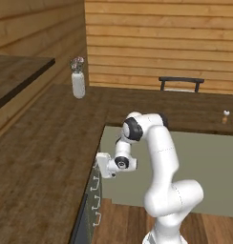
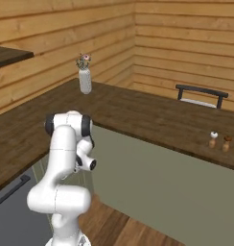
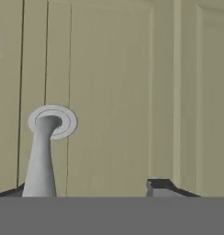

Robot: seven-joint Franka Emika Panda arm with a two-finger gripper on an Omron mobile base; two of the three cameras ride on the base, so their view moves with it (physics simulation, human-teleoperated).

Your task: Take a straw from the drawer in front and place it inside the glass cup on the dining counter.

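Hand (image 3: 93, 188) is held spread wide, nothing gripped, just before the pale green drawer front (image 3: 123, 92); a grey knob (image 3: 52, 121) is seen beside one fingertip (image 3: 162, 186). Straw location cannot be told.

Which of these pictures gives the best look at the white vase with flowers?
The left base view: the vase stands nearer and unblocked on the dining counter. The right base view shows it too, slightly smaller.
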